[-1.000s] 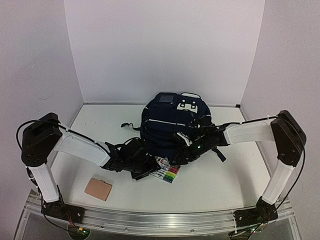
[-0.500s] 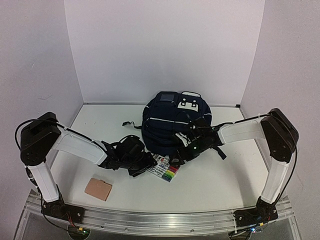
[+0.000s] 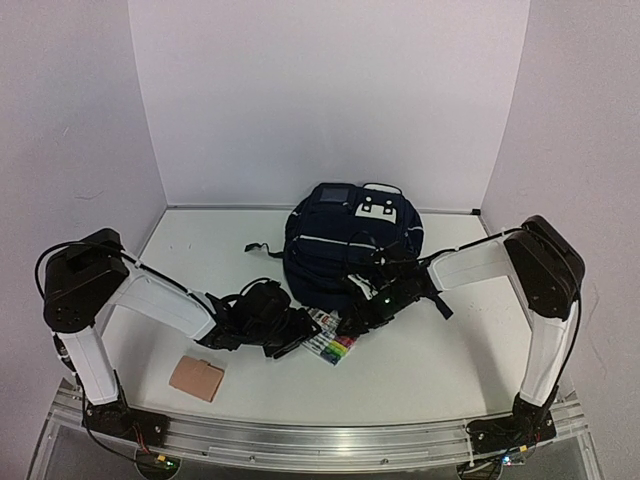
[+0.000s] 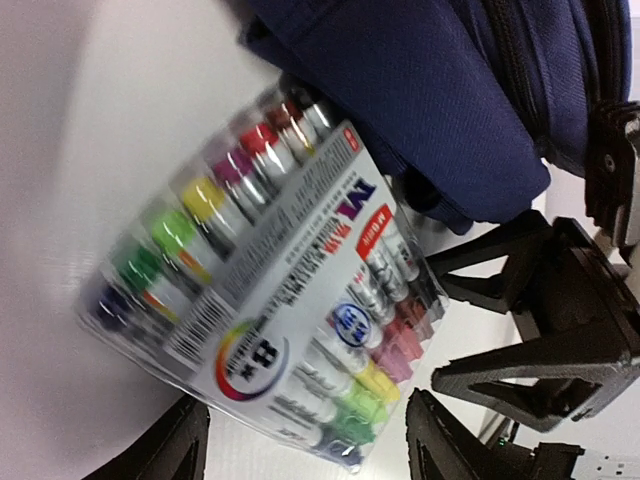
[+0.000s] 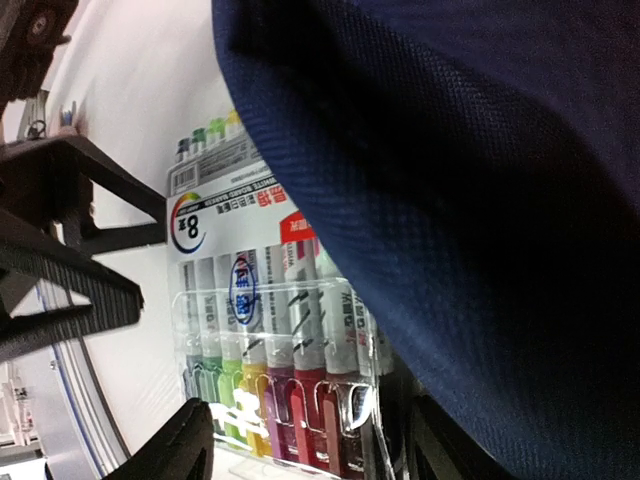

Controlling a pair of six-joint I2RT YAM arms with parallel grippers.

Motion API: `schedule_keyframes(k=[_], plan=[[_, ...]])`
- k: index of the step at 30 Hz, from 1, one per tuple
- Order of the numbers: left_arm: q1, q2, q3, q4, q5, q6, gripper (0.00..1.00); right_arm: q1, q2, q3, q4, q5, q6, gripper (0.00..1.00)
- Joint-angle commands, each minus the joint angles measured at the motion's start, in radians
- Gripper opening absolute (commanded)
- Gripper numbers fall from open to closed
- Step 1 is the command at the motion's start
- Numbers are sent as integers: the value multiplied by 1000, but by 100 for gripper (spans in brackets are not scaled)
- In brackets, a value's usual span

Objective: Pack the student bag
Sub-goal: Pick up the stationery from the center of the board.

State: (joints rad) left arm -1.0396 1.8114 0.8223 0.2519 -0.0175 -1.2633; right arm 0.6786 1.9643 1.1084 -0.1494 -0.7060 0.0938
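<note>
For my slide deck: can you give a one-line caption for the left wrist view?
Coloured marker pack between the fingers of the left gripper, at the edge of the navy student bag.

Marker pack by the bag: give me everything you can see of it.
The marker pack is a clear plastic sleeve of coloured markers, with green, yellow, magenta and red caps among them, and a white printed card showing an 8. It lies on the white table, one end against the near edge of the student bag. The left gripper has its jaws open either side of it. The right gripper is close too, grip unclear.
</note>
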Motion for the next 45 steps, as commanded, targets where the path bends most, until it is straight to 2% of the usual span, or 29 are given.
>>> schedule_keyframes(k=[1,6,8,12,18,22,28,31,33,39,41,43,45], plan=[[-10,115,24,103,58,-41,67,6,51,0,-19,-179,94,51],[-10,147,63,102,60,-26,66,7,-29,19,-21,-217,131,11],[-10,137,62,95,51,-17,66,6,-49,23,-23,-207,138,0],[-10,91,36,69,26,-15,67,6,-100,18,-27,-189,152,0],[-15,-38,-60,69,-46,24,82,6,-214,5,-34,-143,153,0],[-17,-143,-141,137,-81,53,89,1,-263,23,-36,-157,175,0],[-20,-266,-198,246,-78,123,90,-4,-291,61,-31,-171,225,0],[-20,-272,-202,348,-50,144,83,-4,-283,73,-11,-179,247,0],[-20,-261,-208,437,-36,147,74,-4,-276,81,12,-192,268,0],[-20,-232,-217,597,-56,130,39,-4,-275,101,83,-219,326,0],[-21,-244,-227,609,-90,121,22,-9,-270,117,78,-215,303,3],[-20,-281,-238,578,-133,104,4,-36,-272,141,44,-192,252,21],[-20,-321,-237,515,-172,99,0,-71,-272,195,-24,-129,153,43]])
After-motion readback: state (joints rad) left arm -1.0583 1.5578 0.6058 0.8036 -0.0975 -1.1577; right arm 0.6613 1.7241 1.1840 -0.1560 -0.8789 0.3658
